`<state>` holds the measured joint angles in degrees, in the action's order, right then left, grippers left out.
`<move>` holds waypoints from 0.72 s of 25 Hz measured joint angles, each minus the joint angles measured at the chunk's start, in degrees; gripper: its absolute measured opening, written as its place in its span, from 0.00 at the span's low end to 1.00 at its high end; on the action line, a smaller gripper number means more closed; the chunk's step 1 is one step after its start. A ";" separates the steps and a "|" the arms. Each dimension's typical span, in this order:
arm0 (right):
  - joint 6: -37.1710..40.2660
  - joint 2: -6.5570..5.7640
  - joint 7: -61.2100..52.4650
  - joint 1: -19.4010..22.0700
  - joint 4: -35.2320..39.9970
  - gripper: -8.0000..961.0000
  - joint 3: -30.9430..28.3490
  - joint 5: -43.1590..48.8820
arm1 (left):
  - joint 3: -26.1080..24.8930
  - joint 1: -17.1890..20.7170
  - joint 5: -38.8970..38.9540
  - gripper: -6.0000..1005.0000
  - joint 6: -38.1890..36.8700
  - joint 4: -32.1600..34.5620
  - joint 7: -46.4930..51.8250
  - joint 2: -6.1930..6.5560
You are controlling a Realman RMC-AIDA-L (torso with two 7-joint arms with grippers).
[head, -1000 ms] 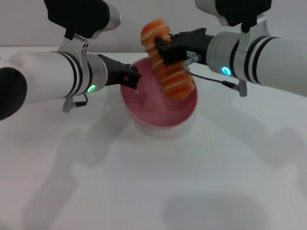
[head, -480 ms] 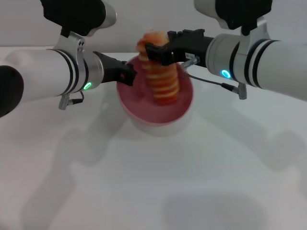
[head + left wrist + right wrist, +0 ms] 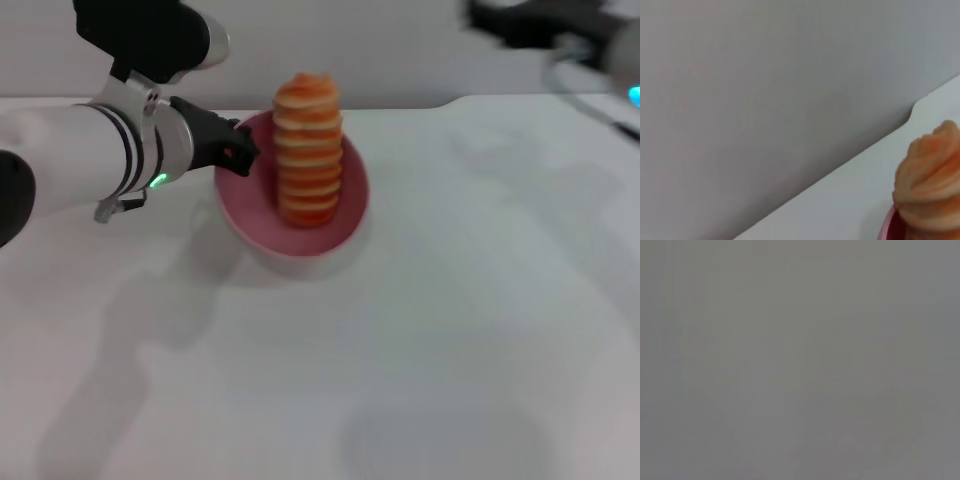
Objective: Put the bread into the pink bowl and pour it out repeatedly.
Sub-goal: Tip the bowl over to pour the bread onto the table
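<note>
Held above the white table (image 3: 420, 330), the pink bowl (image 3: 250, 225) holds the bread (image 3: 308, 150), which stands on end inside it, ridged orange side facing forward, top rising above the rim. The left gripper (image 3: 238, 152) is clamped on the bowl's left rim. Farther back, at the upper right corner, the right gripper (image 3: 520, 18) is blurred; it is empty, but whether it is open or closed cannot be told.

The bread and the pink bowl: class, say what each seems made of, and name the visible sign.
The bread: probably moulded plastic or foam, not real; its orange-golden ridges look glossy and very regular. The pink bowl: probably plastic; smooth, evenly coloured, unmarked. Neither material is certain.
</note>
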<state>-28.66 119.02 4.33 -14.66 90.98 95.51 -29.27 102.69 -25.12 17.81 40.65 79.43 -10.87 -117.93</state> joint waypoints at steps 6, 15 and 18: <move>-1.16 0.09 -0.30 5.87 -0.25 0.79 -8.35 -0.33 | 2.25 1.14 -4.45 0.06 1.78 3.66 -4.69 0.01; -1.34 -0.14 0.24 7.85 -6.69 0.79 -8.12 -2.55 | 13.96 -0.20 -17.40 0.06 5.82 6.33 -6.67 -0.42; -1.35 -0.15 0.25 7.89 -7.25 0.79 -7.76 -2.59 | 18.40 -0.26 -21.83 0.06 5.64 6.99 -6.30 -0.58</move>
<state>-30.01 118.87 4.59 -6.78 83.73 87.76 -31.86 121.09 -25.39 -4.02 46.29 86.42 -17.17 -118.52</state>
